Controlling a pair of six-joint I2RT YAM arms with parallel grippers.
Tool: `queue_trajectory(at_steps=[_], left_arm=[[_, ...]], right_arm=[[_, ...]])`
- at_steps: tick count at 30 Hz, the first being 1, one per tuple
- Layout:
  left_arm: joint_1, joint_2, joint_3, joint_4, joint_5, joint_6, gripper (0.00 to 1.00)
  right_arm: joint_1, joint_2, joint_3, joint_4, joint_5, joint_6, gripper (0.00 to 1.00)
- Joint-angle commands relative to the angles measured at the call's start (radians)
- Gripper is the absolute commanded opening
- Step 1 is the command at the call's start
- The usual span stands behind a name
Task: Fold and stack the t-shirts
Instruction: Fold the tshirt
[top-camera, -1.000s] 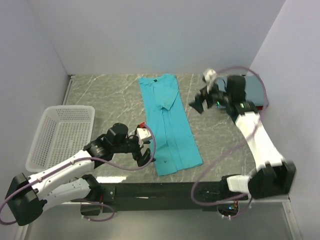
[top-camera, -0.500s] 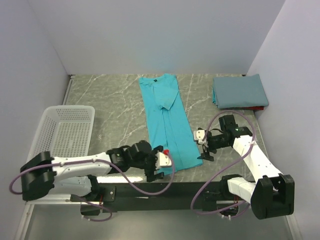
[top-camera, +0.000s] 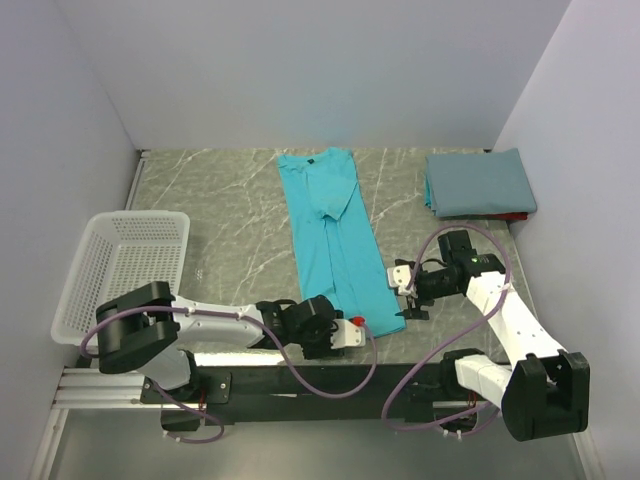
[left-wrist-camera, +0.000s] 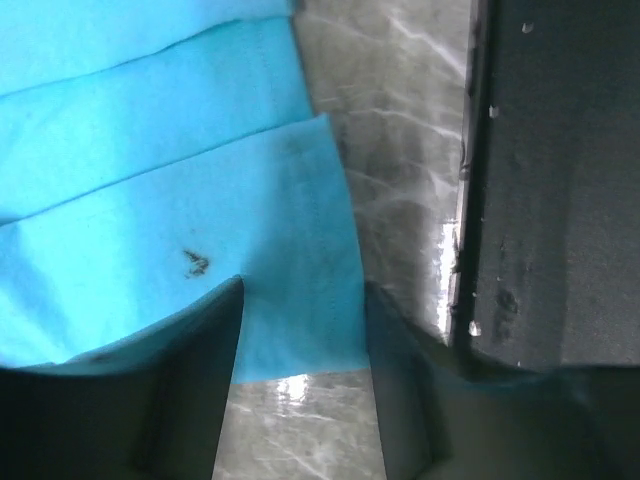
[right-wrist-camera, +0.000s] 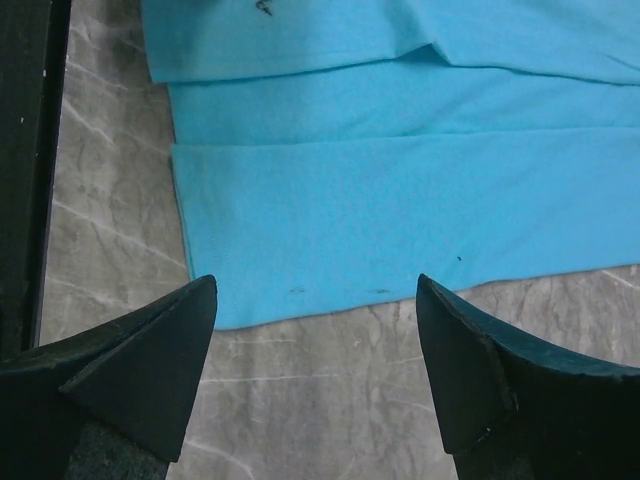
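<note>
Marble table: teal t-shirt lies flat on it (folded lengthwise). Left gripper spread over its near hem corner, right gripper spread at its right edge. Slate-blue t-shirt sits folded, far right of it.

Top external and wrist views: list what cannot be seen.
Top external view: what lies under the folded slate-blue t-shirt; only a red sliver and a teal edge show.
Left wrist view: whether the left gripper touches the bright teal t-shirt; blurred.
Right wrist view: its collar, cut off by the frame.
</note>
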Motion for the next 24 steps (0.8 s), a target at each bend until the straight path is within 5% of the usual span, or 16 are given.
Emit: queue_trajectory(at_steps=[1, 8, 14, 18, 24], left_arm=[[-0.004, 0.024, 0.015, -0.022, -0.073, 0.029, 0.43], [-0.011, -0.045, -0.034, -0.048, -0.072, 0.049, 0.06], [-0.022, -0.088, -0.059, -0.047, -0.019, 0.039, 0.04], [-0.031, -0.085, -0.063, -0.048, -0.007, 0.041, 0.03], [-0.031, -0.112, -0.072, -0.050, 0.022, 0.050, 0.02]], right_arm=[[-0.004, -0.005, 0.005, -0.035, -0.016, -0.052, 0.86], [0.089, -0.033, -0.075, -0.022, 0.104, -0.182, 0.84], [0.350, -0.119, -0.262, 0.208, 0.278, -0.055, 0.83], [0.462, -0.062, -0.230, 0.262, 0.326, 0.005, 0.79], [0.548, 0.022, -0.222, 0.325, 0.457, 0.091, 0.56]])
